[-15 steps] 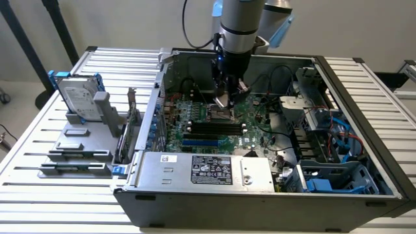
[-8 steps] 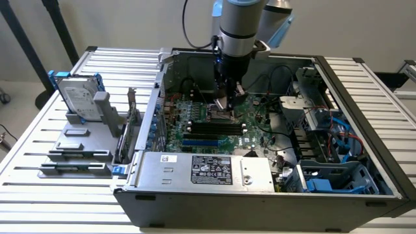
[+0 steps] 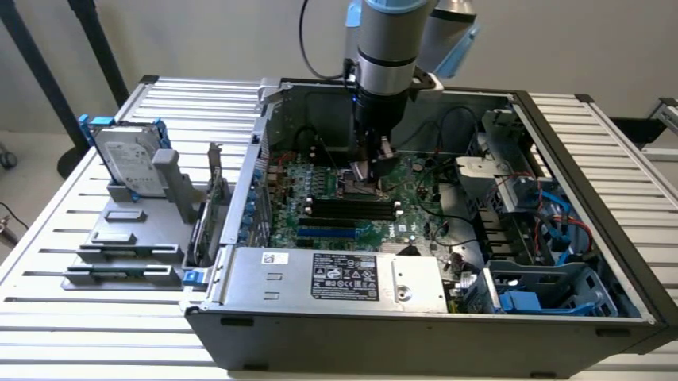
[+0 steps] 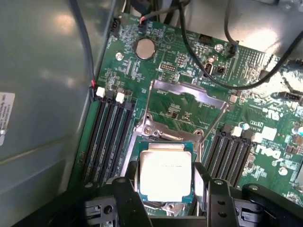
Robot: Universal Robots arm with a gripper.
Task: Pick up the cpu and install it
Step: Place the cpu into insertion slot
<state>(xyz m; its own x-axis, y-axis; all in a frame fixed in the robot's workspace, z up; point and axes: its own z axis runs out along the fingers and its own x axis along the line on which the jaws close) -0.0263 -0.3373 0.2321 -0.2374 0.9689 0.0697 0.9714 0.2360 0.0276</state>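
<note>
White slatted desk (image 3: 63, 317) is taken up mostly by a grey metal tower computer case (image 3: 424, 337), laid on its side with the side panel off. A grey cylindrical robot arm (image 3: 383, 48) is lowered straight down into the case, over the middle of the green motherboard (image 3: 317, 190). A silver labelled power-supply box (image 3: 329, 278) is seen along the near edge of the case. A silver hard drive in a blue bracket (image 3: 127, 163) is stood upright in a grey holder on the desk, well apart from the case, at the exterior view's left.

In the wrist view the silver hinged socket plate (image 4: 187, 94) is seen flipped open. The socket is flanked by two banks of black memory slots (image 4: 109, 137). A round silver coin cell (image 4: 144, 48) is seen further off on the board.

The small flat square cpu with silvery metal top and green rim (image 4: 165, 172) is grasped between the black jaws, one on each side, directly over the socket. Whether it is seated cannot be told.
</note>
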